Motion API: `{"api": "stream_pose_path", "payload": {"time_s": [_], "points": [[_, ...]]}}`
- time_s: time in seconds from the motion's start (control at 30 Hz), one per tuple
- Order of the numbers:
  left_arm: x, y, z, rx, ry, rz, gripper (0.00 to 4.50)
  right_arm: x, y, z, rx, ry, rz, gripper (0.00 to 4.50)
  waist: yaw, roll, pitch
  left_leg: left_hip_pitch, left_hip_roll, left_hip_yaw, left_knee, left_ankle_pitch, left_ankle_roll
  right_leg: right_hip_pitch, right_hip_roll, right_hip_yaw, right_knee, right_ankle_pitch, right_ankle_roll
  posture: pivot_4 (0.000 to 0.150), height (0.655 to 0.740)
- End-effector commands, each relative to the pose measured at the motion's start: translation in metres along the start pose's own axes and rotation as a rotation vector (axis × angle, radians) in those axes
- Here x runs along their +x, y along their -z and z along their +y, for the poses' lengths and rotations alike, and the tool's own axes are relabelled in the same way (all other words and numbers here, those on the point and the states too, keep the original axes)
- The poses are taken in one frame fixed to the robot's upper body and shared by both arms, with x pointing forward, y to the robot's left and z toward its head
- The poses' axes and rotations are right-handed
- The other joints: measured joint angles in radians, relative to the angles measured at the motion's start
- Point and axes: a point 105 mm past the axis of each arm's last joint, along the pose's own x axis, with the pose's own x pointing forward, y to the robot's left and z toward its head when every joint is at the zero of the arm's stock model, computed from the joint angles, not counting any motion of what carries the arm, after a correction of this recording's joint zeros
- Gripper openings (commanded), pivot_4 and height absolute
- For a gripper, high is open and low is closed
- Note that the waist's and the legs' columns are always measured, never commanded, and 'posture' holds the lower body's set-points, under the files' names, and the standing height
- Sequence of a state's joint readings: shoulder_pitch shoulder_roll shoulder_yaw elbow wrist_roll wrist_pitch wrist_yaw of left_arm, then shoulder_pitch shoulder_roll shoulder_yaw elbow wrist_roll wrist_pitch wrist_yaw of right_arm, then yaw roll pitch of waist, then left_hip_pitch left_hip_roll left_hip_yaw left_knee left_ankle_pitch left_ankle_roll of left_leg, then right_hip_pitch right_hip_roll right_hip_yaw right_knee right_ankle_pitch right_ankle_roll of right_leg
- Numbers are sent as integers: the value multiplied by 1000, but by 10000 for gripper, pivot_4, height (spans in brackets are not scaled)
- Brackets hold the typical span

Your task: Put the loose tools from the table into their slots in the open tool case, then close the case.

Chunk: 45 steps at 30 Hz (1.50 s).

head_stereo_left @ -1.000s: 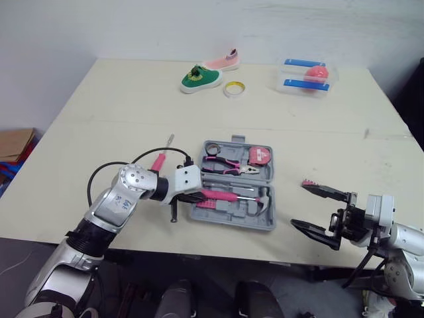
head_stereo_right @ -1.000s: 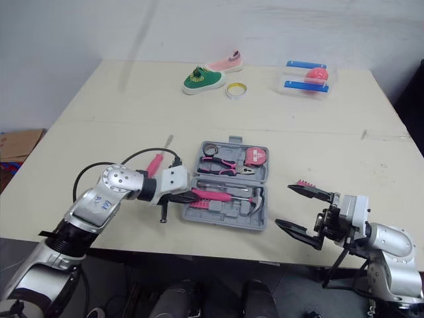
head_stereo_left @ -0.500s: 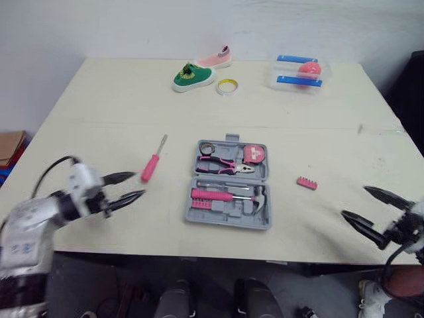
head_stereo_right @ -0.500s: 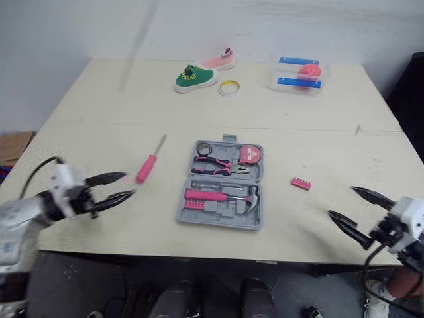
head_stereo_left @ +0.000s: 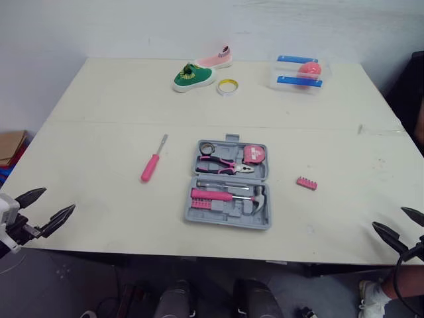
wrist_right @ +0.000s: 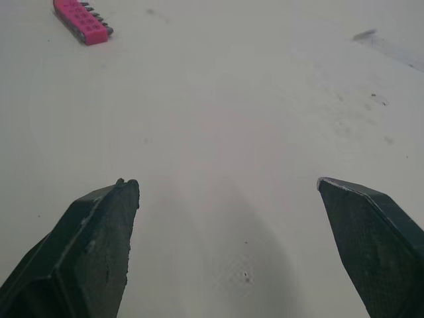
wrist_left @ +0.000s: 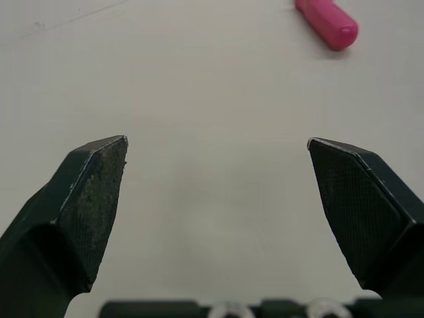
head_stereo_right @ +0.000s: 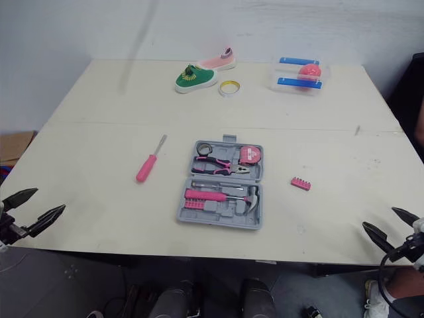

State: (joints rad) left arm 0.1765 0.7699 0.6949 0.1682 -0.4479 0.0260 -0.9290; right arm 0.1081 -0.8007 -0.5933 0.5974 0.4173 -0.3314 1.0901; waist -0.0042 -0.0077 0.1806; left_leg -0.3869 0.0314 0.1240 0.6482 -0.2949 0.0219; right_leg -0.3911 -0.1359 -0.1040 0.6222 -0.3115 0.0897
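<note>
Matt plastic tool case (head_stereo_left: 225,219) rests on a smooth table (head_stereo_left: 106,106).

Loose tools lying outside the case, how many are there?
2. A pink screwdriver lies left of the open tool case; a pink bit holder lies to its right. Nothing looks hidden.

Table (head_stereo_left: 99,119): cream top, with a seam running across the middle of the frame. Directly on it:
- Open grey tool case (head_stereo_left: 228,184), centre.
- Pink-handled screwdriver (head_stereo_left: 153,159), left of the case and apart from it.
- Pink bit holder (head_stereo_left: 306,183), right of the case.
- Green shoe (head_stereo_left: 193,77) and pink shoe (head_stereo_left: 215,58), upper centre.
- Yellow tape roll (head_stereo_left: 227,86), just beside the green shoe.
- Clear blue-clipped container (head_stereo_left: 298,71), upper right.
</note>
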Motion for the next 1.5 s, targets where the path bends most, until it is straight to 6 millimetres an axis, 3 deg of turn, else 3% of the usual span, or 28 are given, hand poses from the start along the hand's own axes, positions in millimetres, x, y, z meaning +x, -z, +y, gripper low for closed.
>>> {"api": "stream_pose_path", "payload": {"time_s": [0.03, 0.13, 0.23, 0.37, 0.47, 0.7, 1.03, 1.47, 1.5], "points": [[14, -24, -16, 29, 69, -79, 44006, 14, -19, -1, -42, -50, -61, 45000, -1, 0, 0, 0, 0, 0, 0, 0, 0, 0, 0, 0, 0, 0, 0, 1500, 7400], [36, -51, -38, 38, 170, -160, 44006, 44, -19, 3, -55, -104, 16, 45000, -3, 0, 0, 0, 0, 0, -1, 1, -1, 0, 0, 0, 0, 0, -1, 1500, 7400], [49, -62, -57, 39, 255, -177, 44006, 61, -26, 14, -96, -204, 10, 45000, -4, 0, 0, -1, 0, 0, 0, 2, -2, 0, 0, 0, 1, 1, 0, 1500, 7400], [77, -92, -113, 57, 513, -248, 44006, 94, -48, 29, -23, -374, -55, 45000, -4, 1, 0, -1, 0, 2, 0, 8, -1, -1, 2, 0, 1, 1, 0, 1500, 7400], [80, -101, -145, 84, 691, -238, 44006, 110, -55, 41, -4, -492, -53, 45000, -8, 1, 0, -1, 0, 3, 2, 8, 0, 0, 3, 0, 2, 2, 1, 1500, 7400], [79, -120, -192, 73, 918, -281, 44006, 133, -58, 58, -22, -629, 6, 45000, -23, 1, 0, -1, 0, 4, 2, 8, 0, -1, 4, -1, 1, 1, 1, 1500, 7400], [80, -122, -205, 48, 966, -289, 44006, 155, -65, 70, -33, -672, 11, 45000, -25, 1, 0, -1, 0, 4, 3, 10, 0, 0, 5, 0, 1, 2, 3, 1500, 7400], [79, -122, -203, 59, 974, -265, 44006, 154, -52, 68, -15, -649, 64, 45000, -25, 1, 0, -1, -1, 3, 5, 9, 0, 0, 4, 1, 1, 2, 3, 1500, 7400], [79, -122, -203, 59, 974, -264, 45000, 153, -50, 68, -20, -646, 70, 39742, -25, 1, 0, -1, -1, 3, 5, 9, 0, 0, 4, 1, 1, 2, 3, 1500, 7400]]}}
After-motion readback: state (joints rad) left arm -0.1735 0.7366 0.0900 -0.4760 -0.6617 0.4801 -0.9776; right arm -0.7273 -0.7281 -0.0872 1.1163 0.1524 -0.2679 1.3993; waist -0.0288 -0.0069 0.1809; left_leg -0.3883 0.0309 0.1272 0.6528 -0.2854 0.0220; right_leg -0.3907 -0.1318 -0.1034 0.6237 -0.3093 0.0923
